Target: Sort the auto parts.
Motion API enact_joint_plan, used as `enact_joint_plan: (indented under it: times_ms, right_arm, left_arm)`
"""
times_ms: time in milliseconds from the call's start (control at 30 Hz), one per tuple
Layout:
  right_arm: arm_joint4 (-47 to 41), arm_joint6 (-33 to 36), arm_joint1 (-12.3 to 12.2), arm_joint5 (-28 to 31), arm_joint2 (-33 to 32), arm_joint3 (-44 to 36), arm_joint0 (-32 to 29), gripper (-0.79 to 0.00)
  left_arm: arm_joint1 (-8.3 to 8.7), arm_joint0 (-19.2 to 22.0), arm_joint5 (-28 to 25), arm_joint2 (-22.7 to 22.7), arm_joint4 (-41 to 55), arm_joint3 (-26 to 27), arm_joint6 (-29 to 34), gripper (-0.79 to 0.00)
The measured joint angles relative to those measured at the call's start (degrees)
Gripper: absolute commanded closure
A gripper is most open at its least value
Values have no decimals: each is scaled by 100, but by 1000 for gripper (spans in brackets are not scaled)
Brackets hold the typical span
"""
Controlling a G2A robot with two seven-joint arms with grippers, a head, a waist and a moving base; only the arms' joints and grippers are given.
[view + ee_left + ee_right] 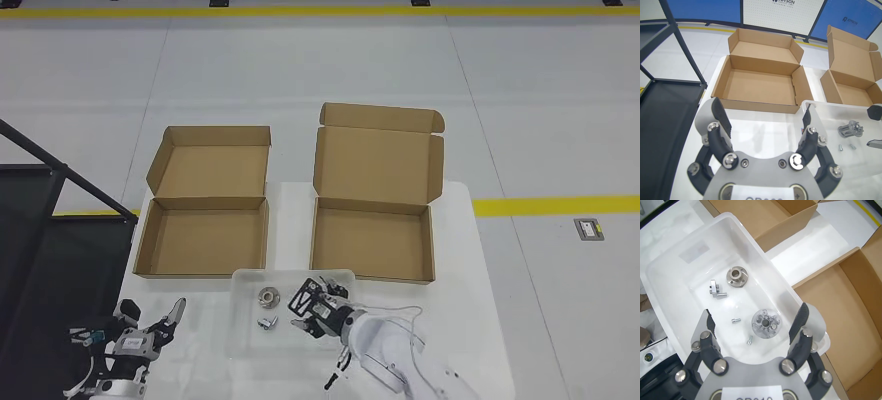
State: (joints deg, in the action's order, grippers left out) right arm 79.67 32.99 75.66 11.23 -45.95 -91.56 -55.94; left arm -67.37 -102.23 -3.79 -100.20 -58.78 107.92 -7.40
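Auto parts lie loose in a translucent white tray [243, 340] at the lower centre of the top view. The tray sits on the white table [462, 230], just in front of two open cardboard boxes. The right wrist view shows five metal pieces on the tray floor. A flanged hub [737, 277] and an angled bracket [715, 291] with pins lie near each other. A round slotted part [765, 324] lies apart from them, with a first bolt [735, 320] and a second bolt [749, 340] close beside it. None of the pieces touches another. The right gripper [315, 295] hangs over the right half of the tray with its jaws spread wide and nothing pinched. In its own wrist view the slotted part lies on the tray floor below the gap between its fingers [800, 317]. The left gripper [152, 312] is at the lower left of the top view, over bare table just left of the tray, with its jaws also spread and gripping nothing. The left box [200, 243] and the right box [372, 245] stand side by side across the middle of the top view, a strip of table between them, each with its lid folded back. A black metal rack [45, 270] stands at the left edge, beside the table.
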Motion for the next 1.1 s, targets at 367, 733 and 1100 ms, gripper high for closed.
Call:
enact_joint_plan:
  times_ms: [367,733,1100]
  right_arm:
    - [-69,590,132,94,134,396,254,-785]
    - [-405,757,361,114,326,1270,730,-785]
    - [-270,784,456,168,352,1553,887,-49]
  left_arm:
    - [0,0,0,0,0,0,0,-785]
    - [0,0,0,0,0,0,0,-785]
    - [0,0,0,0,0,0,0,-785]
